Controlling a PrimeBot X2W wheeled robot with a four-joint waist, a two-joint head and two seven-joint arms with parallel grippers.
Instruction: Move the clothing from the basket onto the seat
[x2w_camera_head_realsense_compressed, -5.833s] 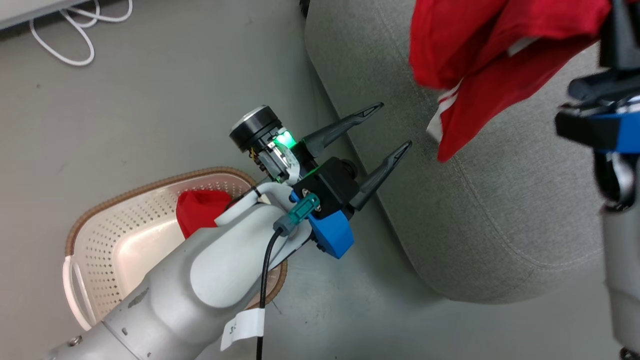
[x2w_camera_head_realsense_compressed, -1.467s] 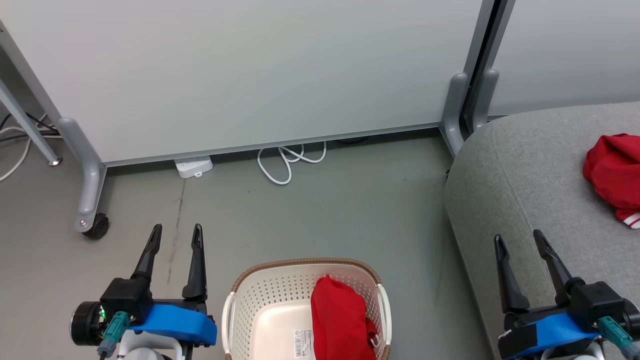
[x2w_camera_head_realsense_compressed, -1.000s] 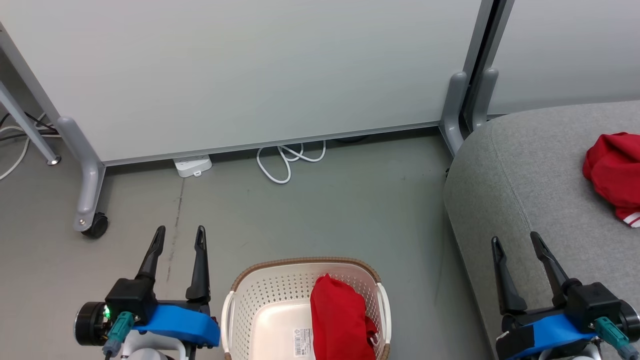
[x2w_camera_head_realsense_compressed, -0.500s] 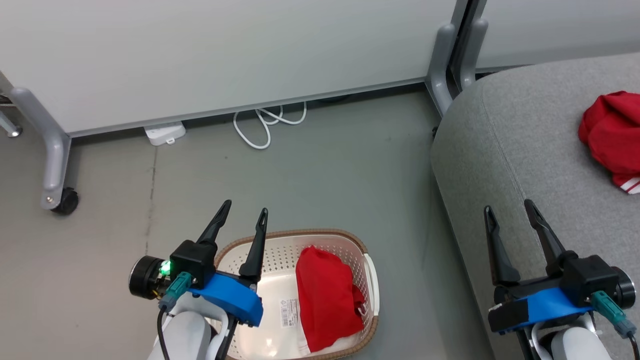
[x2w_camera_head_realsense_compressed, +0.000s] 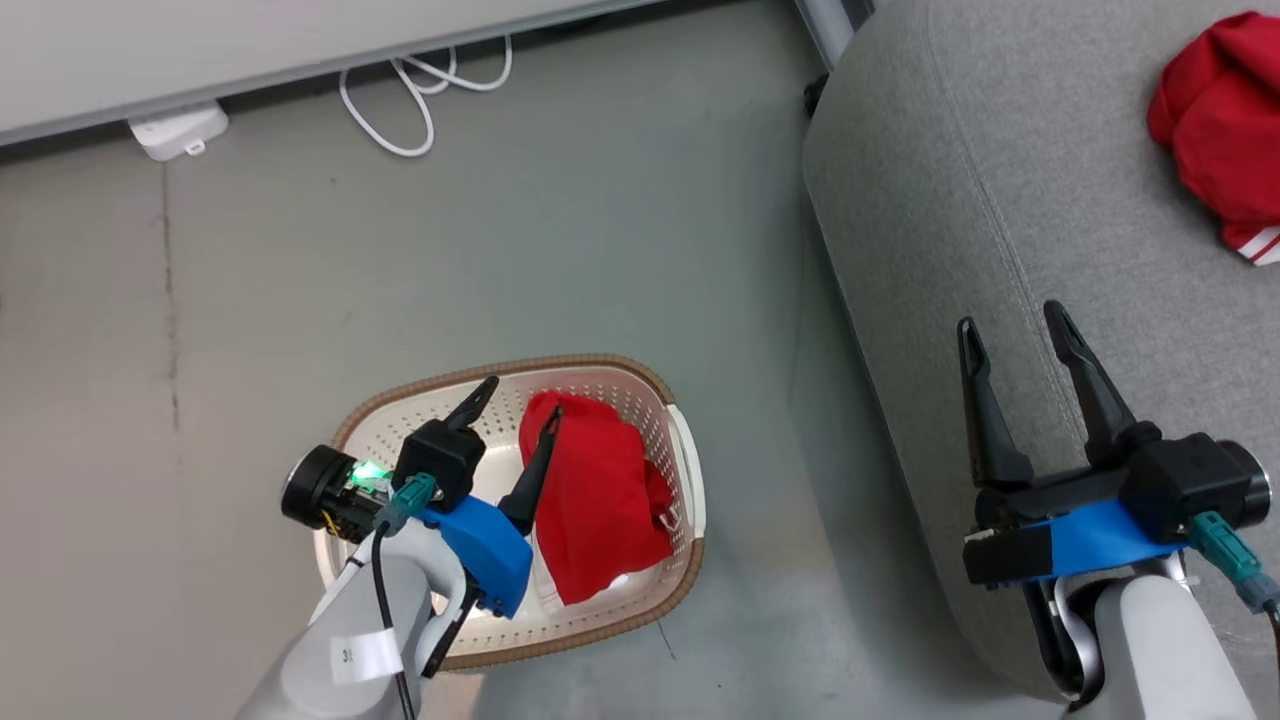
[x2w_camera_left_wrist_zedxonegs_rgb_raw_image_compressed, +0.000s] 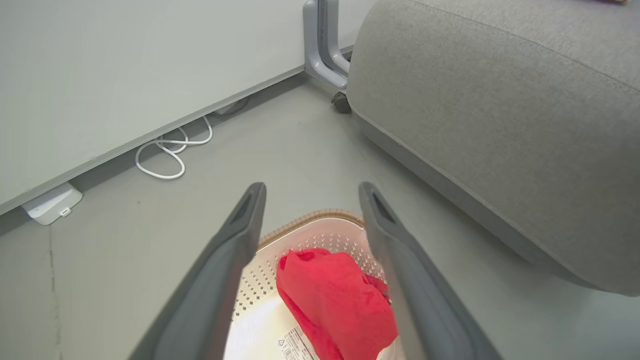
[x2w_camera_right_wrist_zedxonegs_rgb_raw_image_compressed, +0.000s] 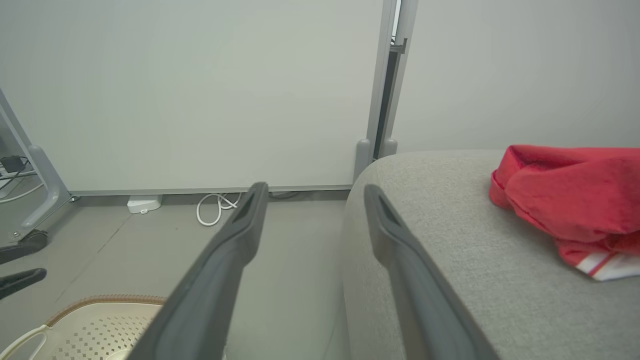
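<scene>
**Left end effector over the basket, one garment on the seat**

The left end effector (x2w_camera_head_realsense_compressed: 522, 396) hangs above the basket (x2w_camera_head_realsense_compressed: 630, 390). Its two dark fingers are spread wide with nothing between them. One red garment (x2w_camera_head_realsense_compressed: 600, 510) lies bunched in the basket, just to the right of this end effector's right finger. In the head view that fingertip overlaps the edge of the cloth, but whether it touches cannot be told. In the left wrist view the garment sits low between the two fingers, beneath their tips. A barcode sticker (x2w_camera_left_wrist_zedxonegs_rgb_raw_image_compressed: 295, 345) shows on the basket bottom beside it.

The right end effector (x2w_camera_head_realsense_compressed: 1008, 316) is likewise spread wide and holds nothing. It is poised over the near edge of the seat (x2w_camera_head_realsense_compressed: 930, 180). It is well apart from the basket, which stands on the floor (x2w_camera_head_realsense_compressed: 500, 250) to its left. The second red garment (x2w_camera_head_realsense_compressed: 1210, 120), with a white-striped hem, lies crumpled on the seat. It is ahead of this end effector and to its right, clear of the fingers.
</scene>
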